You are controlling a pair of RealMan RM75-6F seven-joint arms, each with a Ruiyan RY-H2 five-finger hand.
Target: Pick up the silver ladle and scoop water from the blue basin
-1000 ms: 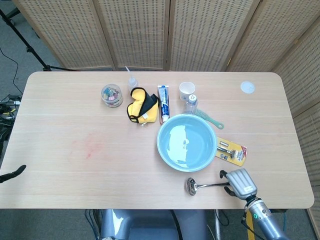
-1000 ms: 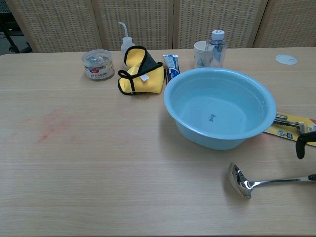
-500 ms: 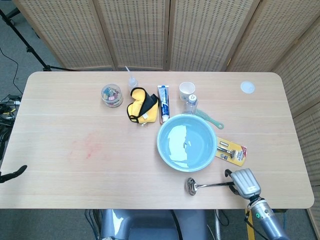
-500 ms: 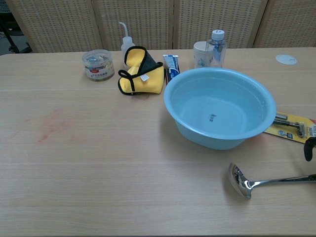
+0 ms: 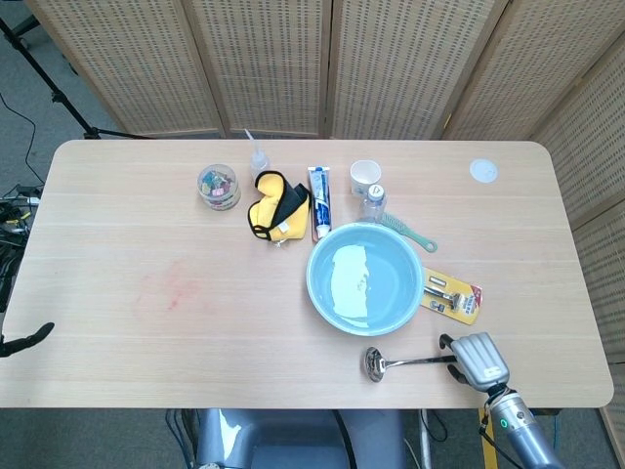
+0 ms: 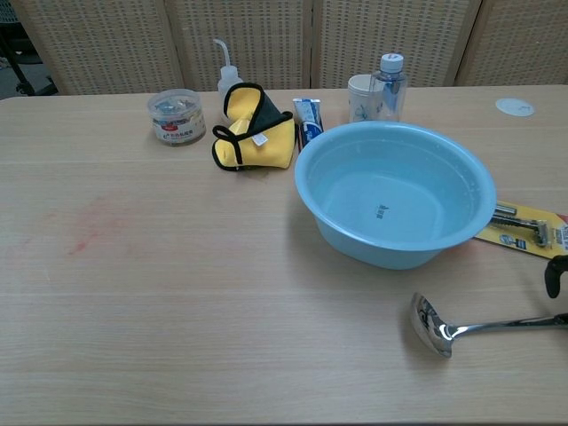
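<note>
My right hand (image 5: 476, 357) sits low at the near right edge of the worktop (image 5: 117, 244), its grey back turned up to the head camera, over the end of the silver ladle's (image 5: 410, 362) handle. A dark finger (image 6: 554, 274) shows at the right border of the chest view, just above the handle, but whether my fingers have closed on the handle or only lie over it I cannot tell; they are hidden under the back of the hand. The ladle lies flat, its bowl (image 6: 428, 325) pointing left and its handle running right toward my hand. It lies just in front of the blue basin (image 5: 363, 278), apart from it. The basin holds water and stands right of the worktop's middle.

Of my left hand (image 5: 27, 340) only a dark tip shows at the far left edge of the head view, well apart from everything; how its fingers lie I cannot tell.

Beside the basin on the right lies a yellow card with a razor (image 5: 452, 295). Behind the basin are a green comb (image 5: 407, 232), a small bottle (image 5: 371, 201), a white cup (image 5: 364, 176), a toothpaste tube (image 5: 319, 198), a yellow and black cloth (image 5: 275, 205) and a round clear jar (image 5: 218, 186).
</note>
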